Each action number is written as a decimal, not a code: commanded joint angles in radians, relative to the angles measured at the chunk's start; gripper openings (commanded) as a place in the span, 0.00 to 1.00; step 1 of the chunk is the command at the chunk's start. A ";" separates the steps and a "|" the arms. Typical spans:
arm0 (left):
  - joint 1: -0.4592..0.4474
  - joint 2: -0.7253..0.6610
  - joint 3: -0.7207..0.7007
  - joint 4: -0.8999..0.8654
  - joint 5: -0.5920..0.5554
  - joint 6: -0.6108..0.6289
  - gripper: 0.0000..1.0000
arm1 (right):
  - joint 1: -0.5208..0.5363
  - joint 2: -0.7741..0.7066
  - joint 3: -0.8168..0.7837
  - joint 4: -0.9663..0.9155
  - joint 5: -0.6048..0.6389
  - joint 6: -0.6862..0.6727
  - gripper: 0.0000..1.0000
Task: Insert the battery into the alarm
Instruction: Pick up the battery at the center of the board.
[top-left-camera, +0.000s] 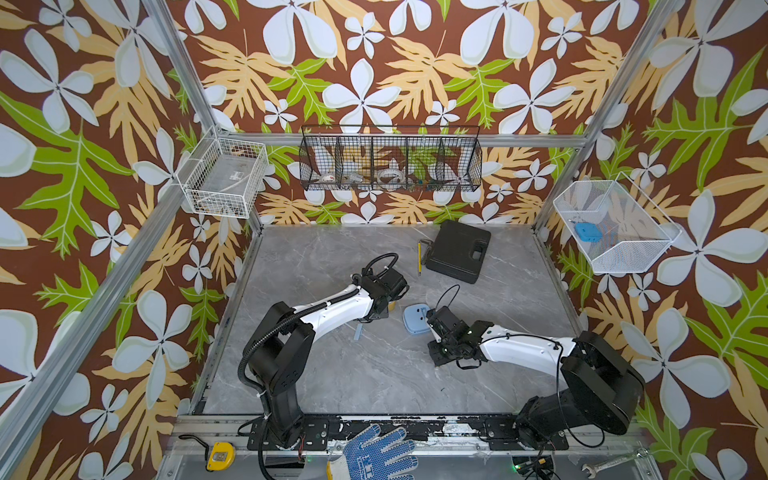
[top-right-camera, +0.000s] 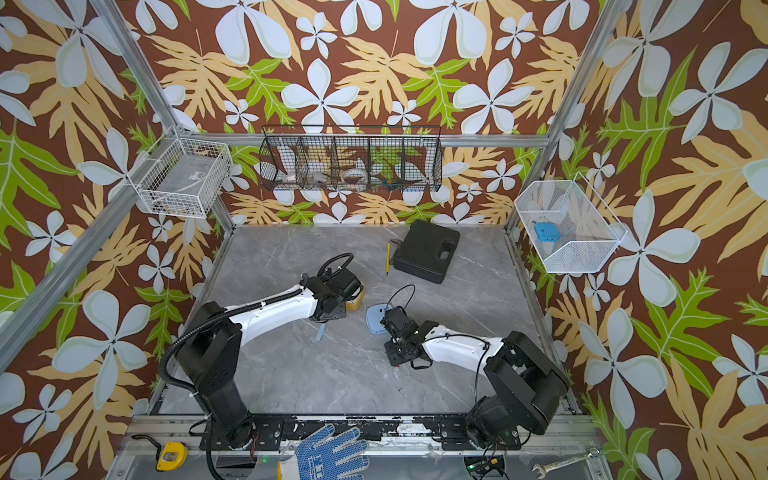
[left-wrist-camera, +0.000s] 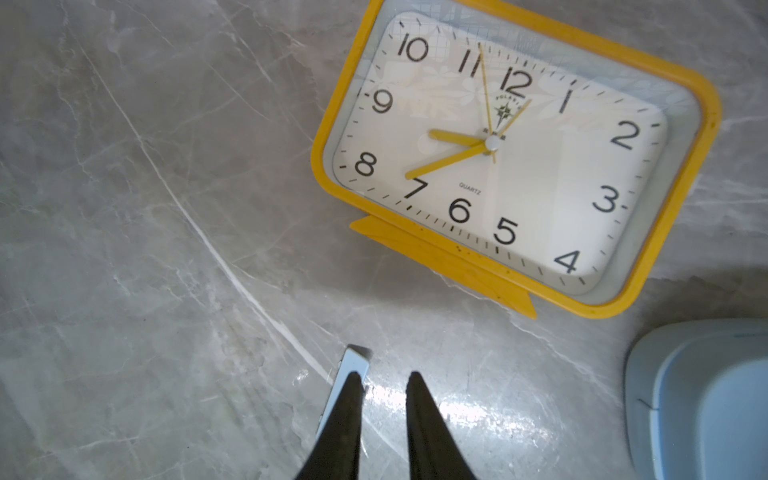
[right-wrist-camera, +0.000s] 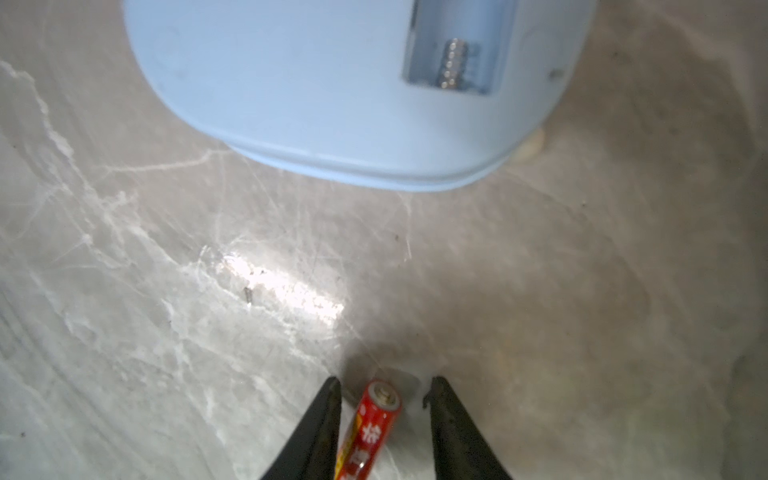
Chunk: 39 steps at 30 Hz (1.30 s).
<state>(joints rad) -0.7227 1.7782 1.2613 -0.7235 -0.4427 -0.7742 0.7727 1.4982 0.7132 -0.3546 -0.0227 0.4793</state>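
A blue-dotted glove (top-left-camera: 374, 453) lies on the front rail, closest in both top views, between the two arm bases. The left arm (top-left-camera: 332, 309) rises from its base, bends at the elbow and stretches forward and inward, its wrist partly hiding the yellow clock (top-right-camera: 356, 300). In its wrist view the left gripper (left-wrist-camera: 384, 380) points down at the table (top-left-camera: 332, 374). Its fingers are a narrow gap apart with bare marble between them. One finger (left-wrist-camera: 349, 415) overlaps a pale blue cover (left-wrist-camera: 353, 359) lying flat; I cannot tell whether they touch.

The right arm (top-left-camera: 519, 349) stays low from its base and reaches inward, with the wrist just beside the alarm (top-left-camera: 415, 318). The right gripper (right-wrist-camera: 385, 380) has its jaws apart on either side of the battery (right-wrist-camera: 374, 424). The battery sits against one finger (right-wrist-camera: 320, 428) with a clear gap to the other, so it isn't clamped.

The battery is red and yellow with whitish lettering, and its metal end cap points toward the alarm, near it but not touching. The alarm is pale blue with rounded corners and lies back-up on the table. Its bay (right-wrist-camera: 478, 50) is open, with a coil spring (right-wrist-camera: 453, 62) showing inside.
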 joint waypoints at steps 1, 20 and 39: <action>0.000 -0.006 -0.005 0.003 -0.005 -0.005 0.22 | 0.003 0.004 -0.021 -0.110 -0.059 0.013 0.31; 0.000 -0.002 -0.017 0.031 0.010 0.003 0.22 | 0.020 -0.009 -0.053 -0.126 -0.057 0.027 0.18; 0.027 -0.131 -0.102 0.404 0.390 -0.060 0.21 | -0.226 -0.332 0.009 0.081 -0.082 -0.021 0.12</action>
<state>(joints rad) -0.7059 1.6569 1.1763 -0.4442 -0.2020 -0.7746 0.5804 1.1717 0.7143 -0.3759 -0.0761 0.4961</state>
